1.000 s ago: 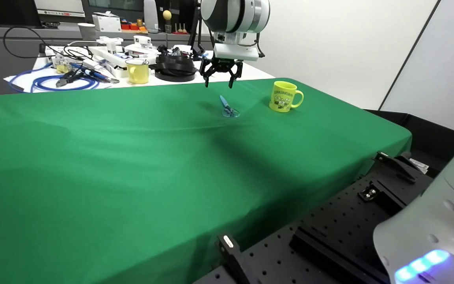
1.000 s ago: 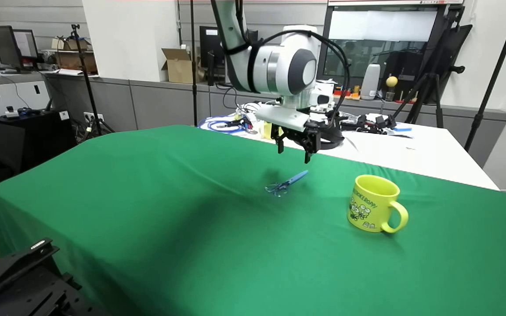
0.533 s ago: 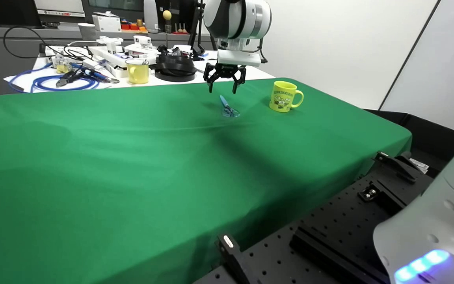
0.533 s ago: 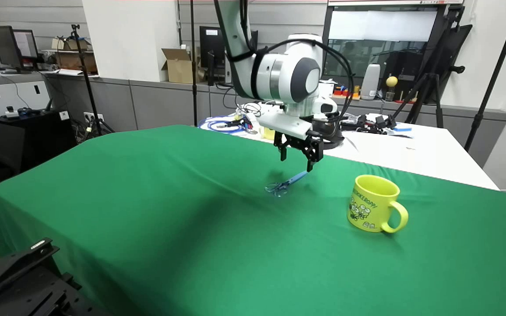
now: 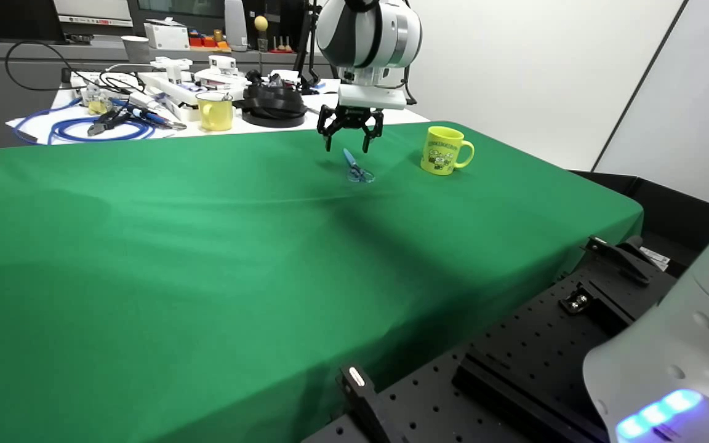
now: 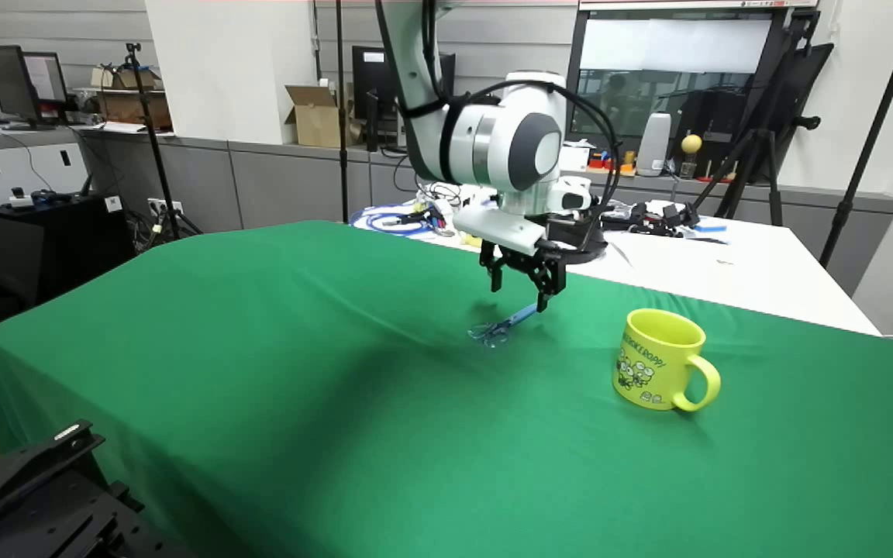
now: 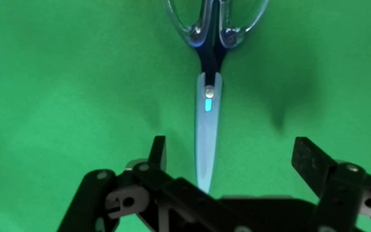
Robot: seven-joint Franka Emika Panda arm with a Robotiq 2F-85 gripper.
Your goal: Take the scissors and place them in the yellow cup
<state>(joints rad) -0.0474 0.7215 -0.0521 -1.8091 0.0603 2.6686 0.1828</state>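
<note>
Above the green bench (image 6: 183,333), the widely spread claw (image 6: 520,297) covers the blade end of the scissors (image 6: 507,323) in an exterior view; the wrist view crops their handles but resolves their rivet.

Glossy-handled scissors (image 7: 208,125), smooth mug (image 6: 657,358), cloth (image 6: 415,434) — matt

Green-draped worktop (image 6: 415,465), by which two things are carried.
The scissors (image 7: 207,119) are laid flat on the drape (image 5: 207,264), which is lightly creased; near them the yellow cup (image 6: 660,363) is stood upright, its handle turned away from the scissors.
</note>
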